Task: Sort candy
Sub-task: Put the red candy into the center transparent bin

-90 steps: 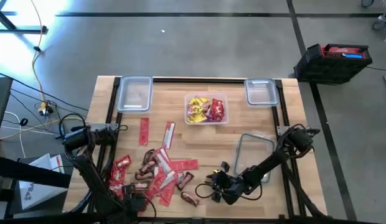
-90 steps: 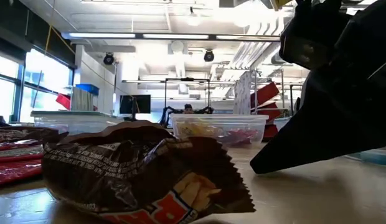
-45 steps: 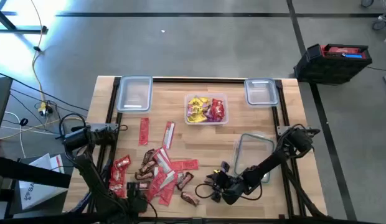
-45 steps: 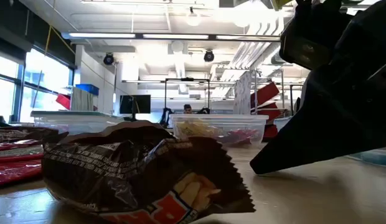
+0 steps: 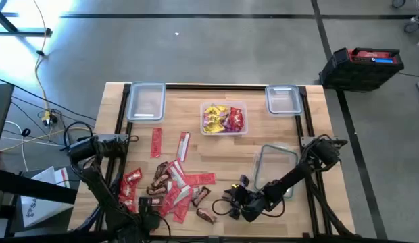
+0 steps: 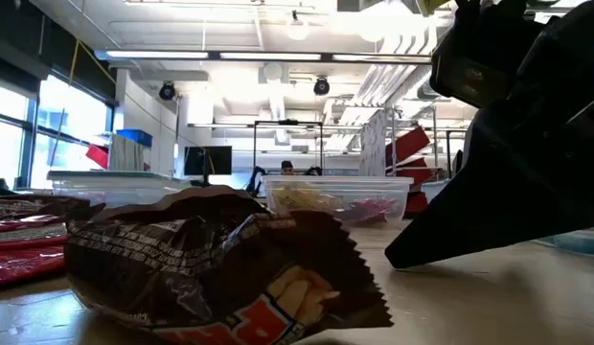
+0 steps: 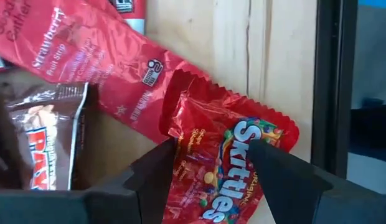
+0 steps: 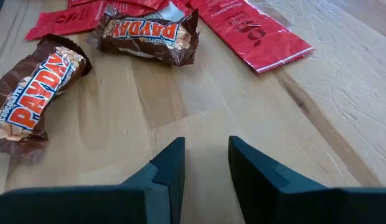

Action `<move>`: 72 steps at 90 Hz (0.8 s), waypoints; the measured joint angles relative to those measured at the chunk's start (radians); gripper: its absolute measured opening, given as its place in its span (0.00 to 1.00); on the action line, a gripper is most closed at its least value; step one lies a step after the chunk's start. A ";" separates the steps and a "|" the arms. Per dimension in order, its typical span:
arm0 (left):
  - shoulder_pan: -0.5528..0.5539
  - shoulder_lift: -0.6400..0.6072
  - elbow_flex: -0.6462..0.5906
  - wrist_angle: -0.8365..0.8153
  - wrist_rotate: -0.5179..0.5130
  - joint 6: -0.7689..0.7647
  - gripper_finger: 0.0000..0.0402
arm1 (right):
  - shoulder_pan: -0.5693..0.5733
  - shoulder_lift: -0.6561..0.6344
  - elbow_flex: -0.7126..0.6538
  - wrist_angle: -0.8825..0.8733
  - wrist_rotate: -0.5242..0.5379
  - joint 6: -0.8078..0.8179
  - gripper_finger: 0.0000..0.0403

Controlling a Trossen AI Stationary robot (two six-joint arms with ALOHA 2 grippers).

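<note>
My left claw (image 7: 211, 163) sits low over the red pile at the worktop's (image 5: 230, 152) near-left, fingers apart around a red Skittles packet (image 7: 227, 168). My right claw (image 8: 205, 163) hovers near the front edge, fingers slightly apart and empty, with 2 brown PayDay bars (image 8: 31, 93) lying just ahead on bare wood.

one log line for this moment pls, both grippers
task: sort candy | left gripper: open, astride red Skittles packet | right gripper: open, empty, low over table, near PayDay bars | sorted so far: mixed candy in centre container
</note>
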State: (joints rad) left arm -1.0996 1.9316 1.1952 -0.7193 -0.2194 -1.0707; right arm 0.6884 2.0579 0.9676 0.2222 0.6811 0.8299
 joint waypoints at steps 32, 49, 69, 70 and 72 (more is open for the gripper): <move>0.009 0.004 -0.002 -0.025 -0.018 -0.126 0.21 | 0.000 0.000 0.000 -0.001 0.000 0.000 0.23; 0.017 -0.004 0.009 -0.029 -0.023 -0.201 0.03 | -0.001 0.000 0.000 -0.002 0.001 0.000 0.23; 0.067 -0.050 0.071 -0.025 -0.132 -0.156 0.03 | -0.001 0.000 0.000 0.003 0.004 0.024 0.23; 0.070 -0.053 0.074 -0.024 -0.141 -0.148 0.03 | -0.001 0.000 0.000 0.003 0.004 0.024 0.23; 0.078 -0.058 0.080 -0.022 -0.160 -0.130 0.02 | -0.001 0.000 0.000 0.003 0.004 0.025 0.23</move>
State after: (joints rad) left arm -1.0220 1.8735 1.2749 -0.7412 -0.3790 -1.2003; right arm 0.6876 2.0583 0.9672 0.2253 0.6849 0.8551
